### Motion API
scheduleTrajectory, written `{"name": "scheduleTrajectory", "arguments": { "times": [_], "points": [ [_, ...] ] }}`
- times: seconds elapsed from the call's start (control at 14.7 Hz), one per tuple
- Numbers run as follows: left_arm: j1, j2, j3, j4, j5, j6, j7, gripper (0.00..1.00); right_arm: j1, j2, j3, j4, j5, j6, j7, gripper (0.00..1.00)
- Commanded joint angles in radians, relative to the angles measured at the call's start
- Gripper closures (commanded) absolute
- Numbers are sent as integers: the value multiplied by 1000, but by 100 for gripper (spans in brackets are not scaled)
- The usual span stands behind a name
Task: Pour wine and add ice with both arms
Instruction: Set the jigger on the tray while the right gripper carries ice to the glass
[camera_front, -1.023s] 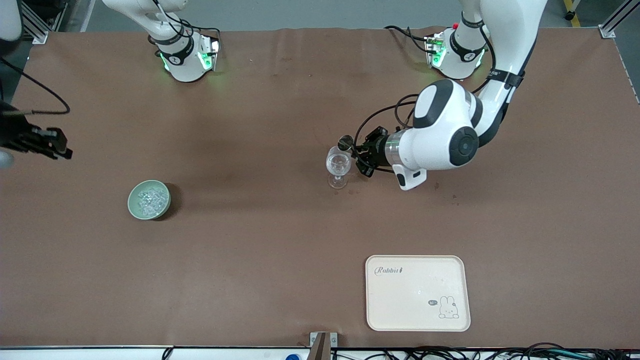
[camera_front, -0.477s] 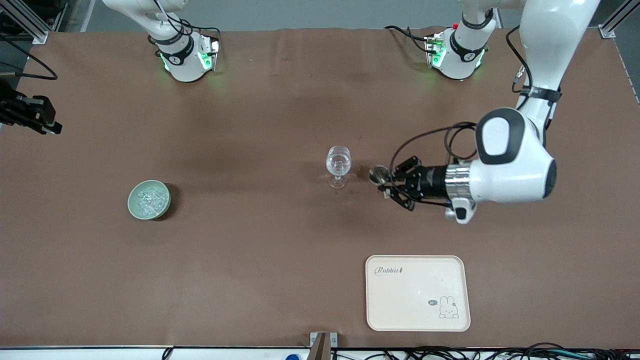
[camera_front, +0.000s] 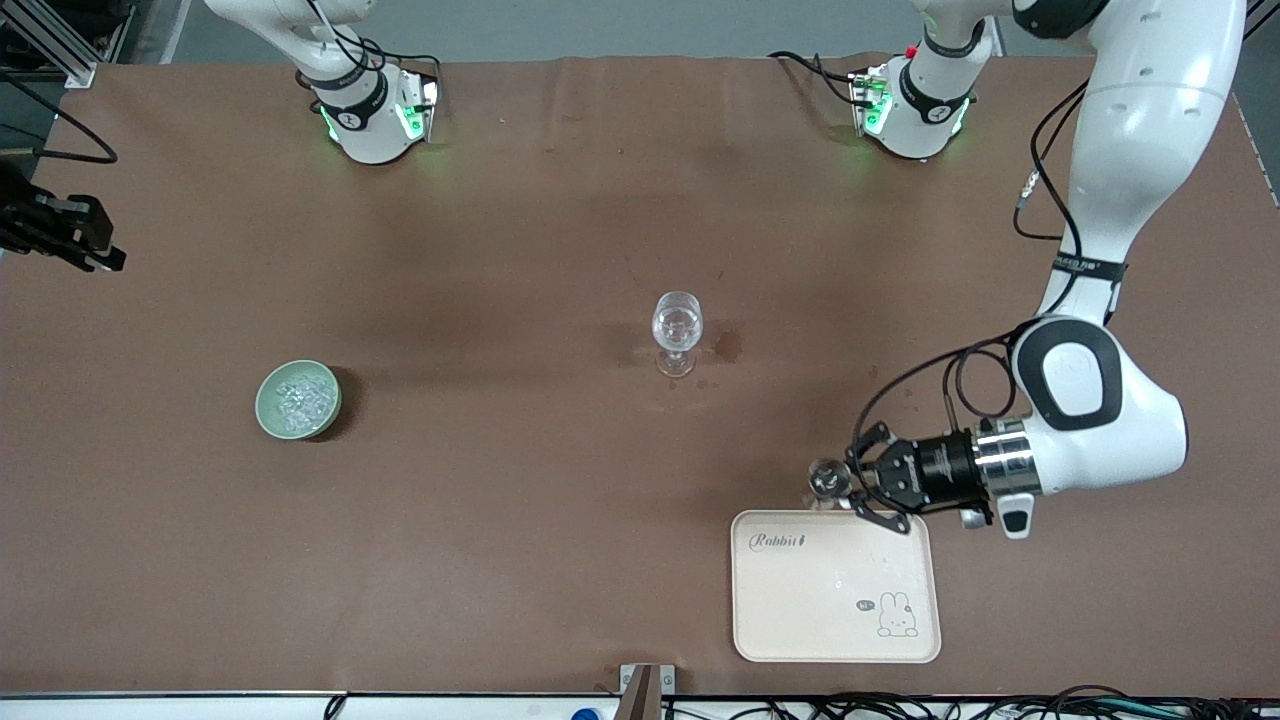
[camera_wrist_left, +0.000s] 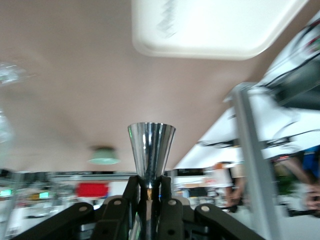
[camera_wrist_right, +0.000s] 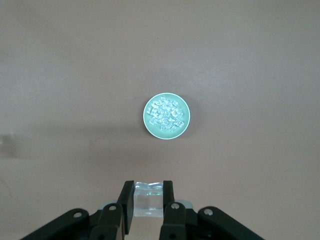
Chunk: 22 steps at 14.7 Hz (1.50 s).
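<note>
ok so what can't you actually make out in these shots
- right gripper: the front view's edge cuts most of it off; the clear block in its jaws shows only in the right wrist view.
- metal cup in the left gripper: contents too small in the front view, side-on in the left wrist view.
- wine glass: fill level too small to tell.
- green bowl: blurred in the left wrist view.

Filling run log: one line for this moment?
left gripper: shut on shiny metal cup, at cream tray edge | right gripper: shut on clear ice cube
</note>
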Motion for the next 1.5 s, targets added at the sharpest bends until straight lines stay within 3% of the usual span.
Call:
{"name": "scheduleTrajectory", "arguments": {
  "times": [0.0,0.41,0.75,1.02,1.3,1.43],
  "points": [
    [4,133,-8,126,-71,86,16,99,0,-13,1,-17,12,11,9,90],
    [66,249,-5,135,-268,104,171,99,21,-11,1,-15,12,11,42,90],
    [99,293,-2,129,-282,103,198,98,99,-8,3,-6,18,18,194,90],
    [103,324,-2,127,-282,103,236,97,234,33,1,11,22,76,370,90],
    [103,341,-2,127,-282,103,241,93,444,105,1,22,21,152,677,92],
    [105,342,-2,127,-282,103,241,82,539,182,1,81,19,158,845,92]
  ]
}}
